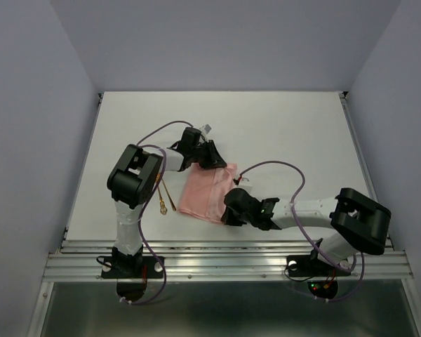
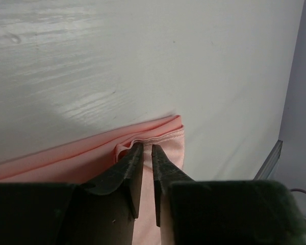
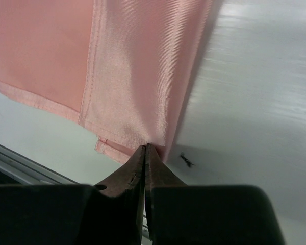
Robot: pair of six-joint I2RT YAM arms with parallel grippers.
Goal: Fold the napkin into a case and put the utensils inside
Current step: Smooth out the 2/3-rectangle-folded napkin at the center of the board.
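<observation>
The napkin (image 1: 207, 193) is seen lying part-folded in layers on the white table (image 1: 288, 126), between the two arms, with the utensils (image 1: 163, 205) left bare on the surface just beside its left edge. At the cloth's far corner the left gripper (image 2: 147, 149) is shown with its jaws parted by a narrow slit, the tips set against a puckered hem; nothing is seen clamped between them. At the near right corner the right gripper (image 3: 145, 152) is pressed shut, and the napkin's corner appears to be pinched in its tips (a shadow under that edge suggests it is raised off the table). The cloth is judged to be thin, light and limp, with a sheen that hints at slipperiness, so its layers may be expected to slide apart if dragged. It is best taken at a corner or along a stitched hem, where several layers can be caught at once. The gold pieces, stiff and slender, are best gripped across the handle.
</observation>
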